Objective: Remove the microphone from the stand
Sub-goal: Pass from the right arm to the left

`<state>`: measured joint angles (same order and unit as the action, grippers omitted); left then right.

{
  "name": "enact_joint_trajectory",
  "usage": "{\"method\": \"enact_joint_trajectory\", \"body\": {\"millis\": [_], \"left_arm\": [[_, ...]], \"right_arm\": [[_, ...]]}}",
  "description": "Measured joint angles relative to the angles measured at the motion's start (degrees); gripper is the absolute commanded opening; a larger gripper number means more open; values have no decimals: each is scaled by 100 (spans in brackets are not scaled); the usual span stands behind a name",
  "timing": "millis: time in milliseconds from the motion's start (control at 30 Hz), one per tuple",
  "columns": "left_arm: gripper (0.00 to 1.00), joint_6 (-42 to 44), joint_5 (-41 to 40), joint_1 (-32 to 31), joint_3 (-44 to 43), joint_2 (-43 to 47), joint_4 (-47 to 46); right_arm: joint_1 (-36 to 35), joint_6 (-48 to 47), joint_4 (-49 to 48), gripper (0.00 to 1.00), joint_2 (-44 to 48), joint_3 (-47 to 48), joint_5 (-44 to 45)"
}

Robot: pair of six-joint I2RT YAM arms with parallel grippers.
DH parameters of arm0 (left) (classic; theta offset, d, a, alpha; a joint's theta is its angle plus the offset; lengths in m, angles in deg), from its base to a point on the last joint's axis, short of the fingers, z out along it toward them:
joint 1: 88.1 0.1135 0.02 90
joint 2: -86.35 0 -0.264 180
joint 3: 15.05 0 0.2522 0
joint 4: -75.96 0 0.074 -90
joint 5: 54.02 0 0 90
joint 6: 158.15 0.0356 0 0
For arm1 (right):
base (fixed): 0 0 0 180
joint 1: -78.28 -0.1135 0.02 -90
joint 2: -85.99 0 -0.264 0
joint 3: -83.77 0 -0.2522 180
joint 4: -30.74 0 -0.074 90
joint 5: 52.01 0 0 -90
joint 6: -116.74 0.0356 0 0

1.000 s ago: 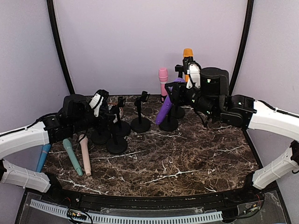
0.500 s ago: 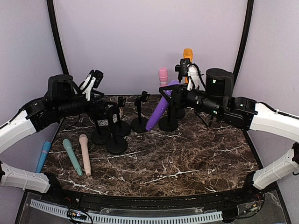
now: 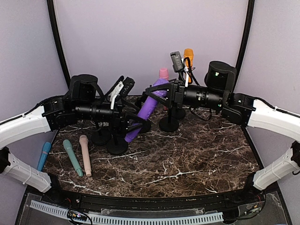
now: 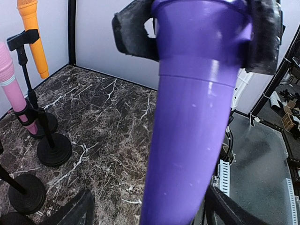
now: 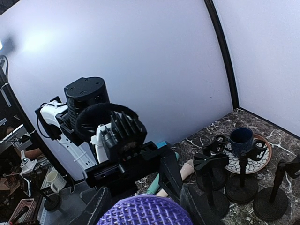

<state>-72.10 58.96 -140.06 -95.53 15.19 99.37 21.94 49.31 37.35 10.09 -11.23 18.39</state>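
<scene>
Left gripper (image 3: 132, 123) has swung in; purple microphone (image 3: 143, 111) now off its stand, slanted in mid-air: smooth tapering handle, mesh head. Right gripper (image 3: 157, 91) clamped below the head; left fingers spread around the tail. Six microphones: one held, three lying on the table (image 3: 187, 159), pink microphone (image 3: 163, 73) and orange microphone (image 3: 188, 53) on stands.

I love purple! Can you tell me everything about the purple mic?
The purple mic has a smooth, shiny, plastic-looking body that narrows toward its tail, with a ring seam near the top and a woven mesh head. It is off any stand, tilted in the air above the table, head up and tail down. The right gripper clamps it near the head. The left gripper is open around its lower end, with gaps showing on both sides.
</scene>
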Motion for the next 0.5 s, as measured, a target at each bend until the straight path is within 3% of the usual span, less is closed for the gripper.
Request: {"method": "enact_joint_trajectory", "body": {"millis": [167, 500], "left_arm": [[74, -170, 186, -2, 0, -46, -271], [42, -374, 446, -11, 13, -120, -575]], "right_arm": [[-50, -2, 46, 39, -146, 155, -328], [-116, -98, 179, 39, -426, 225, -448]]}}
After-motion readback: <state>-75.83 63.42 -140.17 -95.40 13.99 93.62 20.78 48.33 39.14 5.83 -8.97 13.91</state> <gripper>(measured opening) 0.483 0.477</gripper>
